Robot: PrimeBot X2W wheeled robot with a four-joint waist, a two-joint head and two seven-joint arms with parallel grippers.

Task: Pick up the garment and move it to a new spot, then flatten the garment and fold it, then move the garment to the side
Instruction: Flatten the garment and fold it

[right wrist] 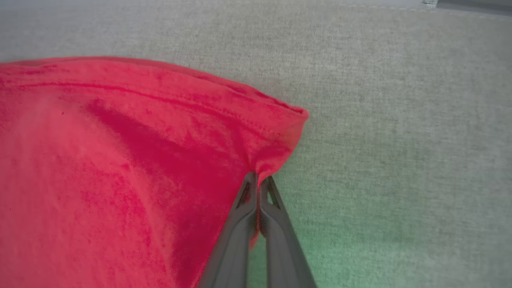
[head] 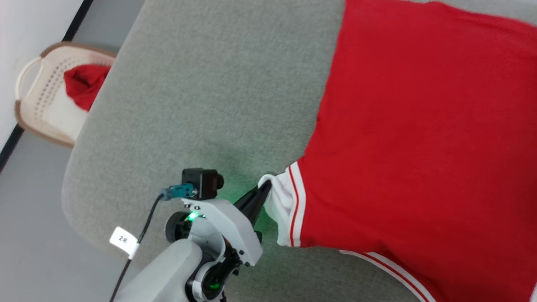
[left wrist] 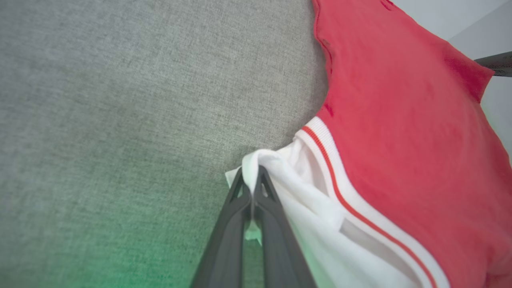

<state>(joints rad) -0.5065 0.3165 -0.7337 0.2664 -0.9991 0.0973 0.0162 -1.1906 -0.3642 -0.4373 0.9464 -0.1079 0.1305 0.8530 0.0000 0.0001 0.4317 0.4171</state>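
Dark fingers of the left pincer (head: 265,189) are pressed together on the edge of the white sleeve (head: 281,205), close to the robot. The left wrist view shows only a small fold of white cloth caught between the tips. The sleeve bunches toward that pinch, and its striped trim runs just behind it.

Beyond the sleeve, the garment (head: 419,126) lies spread over the right part of the grey cloth-covered desk (head: 209,84), mostly flat, its red body running out past the right edge of the head view. The right pincer (right wrist: 259,180) is likewise closed, nipping a red corner with a stitched edge, and the fabric puckers into a ridge where the tips bite.

Both holds look shallow, and that is the main risk. If the arms pull apart or lift quickly, the weight of the shirt could drag the thin sleeve fold out of the left tips. The shirt would then swing from the right corner and fall crumpled. Uneven lifting could also twist the body and add creases, making the flattening harder. Dragging low may snag the shirt on the rough desk cloth.

Farther off, on the floor (head: 25,235) past the left desk edge, a beige basket (head: 37,96) holds a red cloth (head: 84,84), well apart from the work.
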